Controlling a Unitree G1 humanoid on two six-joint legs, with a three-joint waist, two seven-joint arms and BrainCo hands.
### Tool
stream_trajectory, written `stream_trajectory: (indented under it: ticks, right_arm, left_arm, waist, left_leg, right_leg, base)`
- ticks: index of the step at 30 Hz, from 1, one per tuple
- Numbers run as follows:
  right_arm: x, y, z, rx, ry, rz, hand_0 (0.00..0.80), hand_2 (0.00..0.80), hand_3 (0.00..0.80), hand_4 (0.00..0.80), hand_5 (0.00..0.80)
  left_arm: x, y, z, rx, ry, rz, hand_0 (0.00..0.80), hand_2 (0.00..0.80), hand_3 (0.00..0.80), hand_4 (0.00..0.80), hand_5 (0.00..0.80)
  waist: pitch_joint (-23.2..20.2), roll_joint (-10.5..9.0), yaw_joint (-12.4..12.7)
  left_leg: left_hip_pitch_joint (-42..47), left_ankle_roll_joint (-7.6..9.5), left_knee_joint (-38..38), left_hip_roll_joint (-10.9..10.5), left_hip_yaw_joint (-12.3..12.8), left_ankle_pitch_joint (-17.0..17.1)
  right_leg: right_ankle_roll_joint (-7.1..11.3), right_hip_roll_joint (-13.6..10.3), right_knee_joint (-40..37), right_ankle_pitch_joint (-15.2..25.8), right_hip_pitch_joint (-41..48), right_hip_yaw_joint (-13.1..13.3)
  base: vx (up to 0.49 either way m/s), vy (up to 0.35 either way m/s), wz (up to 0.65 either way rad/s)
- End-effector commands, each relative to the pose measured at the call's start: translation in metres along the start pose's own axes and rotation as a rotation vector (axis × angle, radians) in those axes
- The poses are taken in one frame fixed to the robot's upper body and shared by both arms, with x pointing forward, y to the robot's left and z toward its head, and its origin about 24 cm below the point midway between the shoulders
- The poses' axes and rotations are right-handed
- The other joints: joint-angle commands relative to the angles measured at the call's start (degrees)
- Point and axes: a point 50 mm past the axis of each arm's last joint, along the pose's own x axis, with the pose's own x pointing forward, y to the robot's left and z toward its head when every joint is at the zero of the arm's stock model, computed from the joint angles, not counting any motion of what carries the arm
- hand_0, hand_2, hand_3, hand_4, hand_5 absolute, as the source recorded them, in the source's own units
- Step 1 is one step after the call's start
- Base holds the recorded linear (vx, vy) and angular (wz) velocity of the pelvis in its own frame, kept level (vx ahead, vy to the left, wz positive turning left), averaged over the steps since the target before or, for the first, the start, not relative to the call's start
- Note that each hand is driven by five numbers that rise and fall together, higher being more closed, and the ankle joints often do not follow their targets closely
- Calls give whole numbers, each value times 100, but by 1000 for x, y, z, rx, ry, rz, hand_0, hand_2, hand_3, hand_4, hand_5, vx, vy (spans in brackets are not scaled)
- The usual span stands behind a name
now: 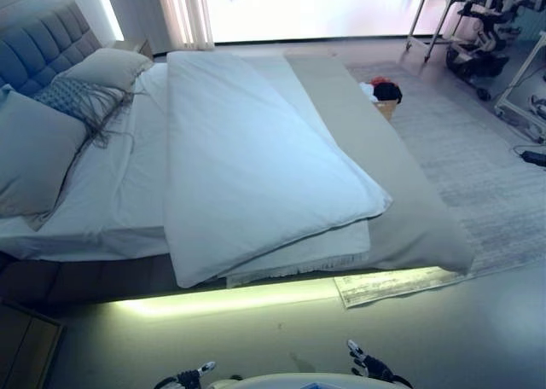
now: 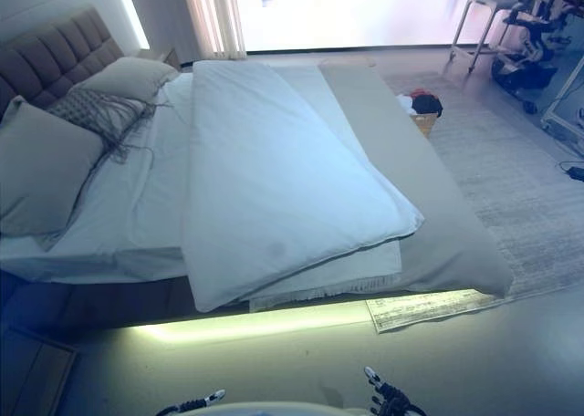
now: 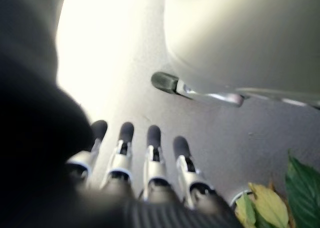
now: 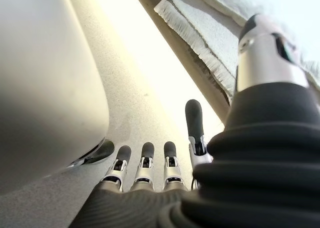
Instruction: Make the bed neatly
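- Across the middle of the bed, a white duvet lies folded over on itself, its near corner hanging past the mattress edge above a strip of glowing light under the frame; the half of the bed toward the headboard shows only the bare white sheet
- Beneath the duvet, a fringed white blanket pokes out at the near edge; a grey bedspread covers the foot end and droops toward the rug
- Against the padded headboard, three pillows rest: a large grey pillow nearest, a patterned cushion with tassels in the middle, a pale pillow farthest
- Beside the foot end of the bed, a basket holding red and dark clothes stands on the rug
- At the bottom of the head views, the left robot hand hangs low over the floor, fingers straight and spread, holding nothing; green leaves show near it in its wrist view
- Low at the other side, the right robot hand also hangs with fingers straight and relaxed, thumb standing apart, grasping nothing; the blanket's fringe shows past it, not touched
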Motion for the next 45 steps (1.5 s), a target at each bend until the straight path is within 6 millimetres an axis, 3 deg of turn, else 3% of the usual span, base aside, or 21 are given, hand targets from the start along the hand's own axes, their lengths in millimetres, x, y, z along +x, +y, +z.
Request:
stream_trajectory:
  ticks: [1,21,34,39,41,43,44,45]
  right_arm:
    - [4,14,12,-40,-20,27,0,0,0,0,0]
    - [4,15,1,8,50,59,0,0,0,0,0]
    - [2,9,-10,-15,158,-26,0,0,0,0,0]
    - [3,13,-11,-32,175,1,0,0,0,0,0]
    - [3,14,-8,-103,187,10,0,0,0,0,0]
    - [4,16,-2,-131,180,34,0,0,0,0,0]
    - [4,16,1,-134,176,36,0,0,0,0,0]
    - [4,15,6,-144,170,29,0,0,0,0,0]
  left_arm:
    - [0,-8,12,32,7,6,0,0,0,0,0]
    - [0,-13,9,52,11,-12,0,0,0,0,0]
    - [0,-15,8,84,14,3,0,0,0,0,0]
    - [0,-13,7,102,20,20,0,0,0,0,0]
    - [0,-13,12,106,5,32,0,0,0,0,0]
    - [0,-14,19,85,-28,34,0,0,0,0,0]
    - [0,-14,21,67,-34,31,0,0,0,0,0]
    - [-1,-14,22,32,-42,21,0,0,0,0,0]
  waist:
    - [151,-134,144]
    - [194,-131,127]
    - [152,-116,144]
    - [209,-108,116]
    - [314,-138,94]
    - [501,-249,89]
    - [574,-300,105]
    - [708,-314,154]
  left_leg:
    - [252,339,38,-365,156,-466]
    - [296,354,38,-361,208,-530]
    - [328,337,38,-356,199,-525]
    - [365,365,59,-315,278,-488]
    - [233,358,460,-301,305,-572]
    - [-178,273,1435,-312,344,-793]
    - [-414,220,1954,-304,341,-753]
    - [-883,68,2621,-164,294,-273]
  right_leg:
    - [308,-177,105,286,-223,134]
    - [329,-194,72,300,-198,129]
    - [302,-148,59,285,-159,131]
    - [246,-125,360,132,-255,161]
    - [165,-107,587,54,-380,195]
    - [14,-142,778,2,-483,213]
    - [-38,-163,814,1,-492,210]
    - [-143,-125,867,-27,-453,215]
  base:
    - [0,0,0]
    - [0,0,0]
    - [2,-2,0]
    - [10,-32,0]
    - [-36,-57,-1]
    - [-48,-68,0]
    - [-4,-67,14]
    - [37,-33,24]
